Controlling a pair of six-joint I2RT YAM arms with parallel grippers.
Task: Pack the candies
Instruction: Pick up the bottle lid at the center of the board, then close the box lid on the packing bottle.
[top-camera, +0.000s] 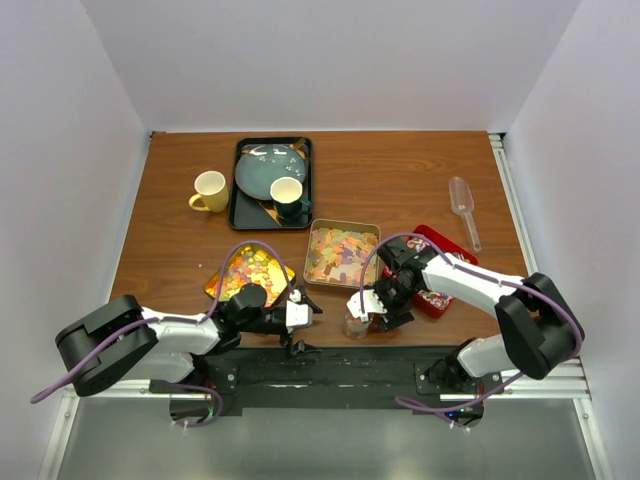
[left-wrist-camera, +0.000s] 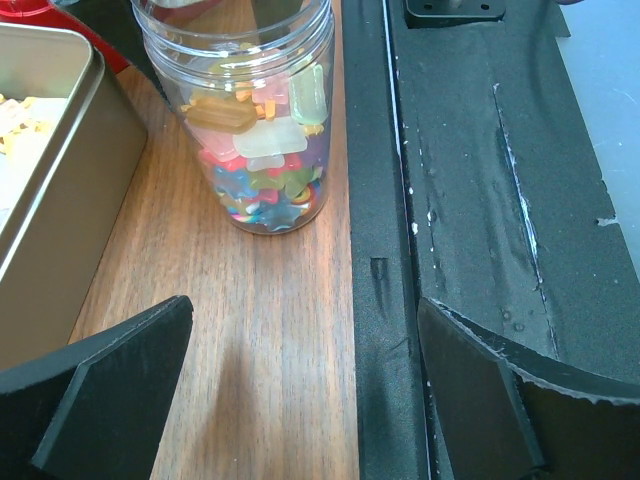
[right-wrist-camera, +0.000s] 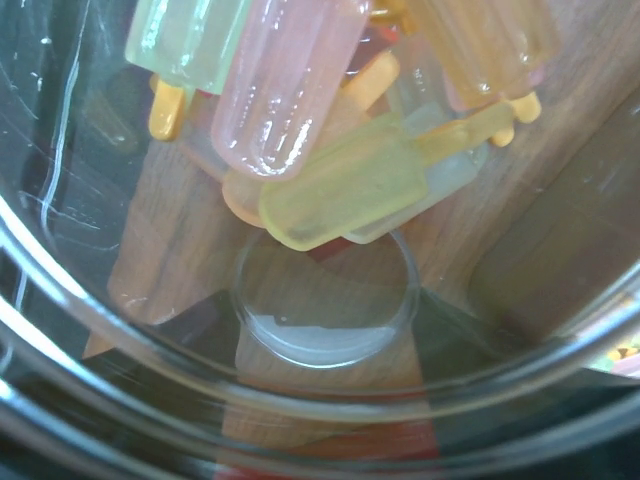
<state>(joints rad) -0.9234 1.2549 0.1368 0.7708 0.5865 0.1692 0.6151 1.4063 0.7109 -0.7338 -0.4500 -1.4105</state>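
A clear jar (top-camera: 356, 325) (left-wrist-camera: 265, 110) stands upright near the table's front edge, its lower part filled with mixed candies (left-wrist-camera: 262, 175). My right gripper (top-camera: 372, 310) is at the jar. Its wrist view is filled by the jar's glass (right-wrist-camera: 320, 400), with ice-lolly-shaped candies (right-wrist-camera: 340, 185) inside, and its fingers do not show clearly. My left gripper (top-camera: 303, 316) (left-wrist-camera: 305, 320) hangs open and empty just left of the jar. More candies lie in a gold tin (top-camera: 342, 252), on a gold tray (top-camera: 250, 272) and in a red tin (top-camera: 437, 298) half hidden under the right arm.
At the back stand a yellow mug (top-camera: 210, 190) and a black tray (top-camera: 243, 205) with a teal plate (top-camera: 270, 170) and a dark cup (top-camera: 290, 198). A clear scoop (top-camera: 463, 208) lies at the right. A black base mat (left-wrist-camera: 480, 200) borders the front edge.
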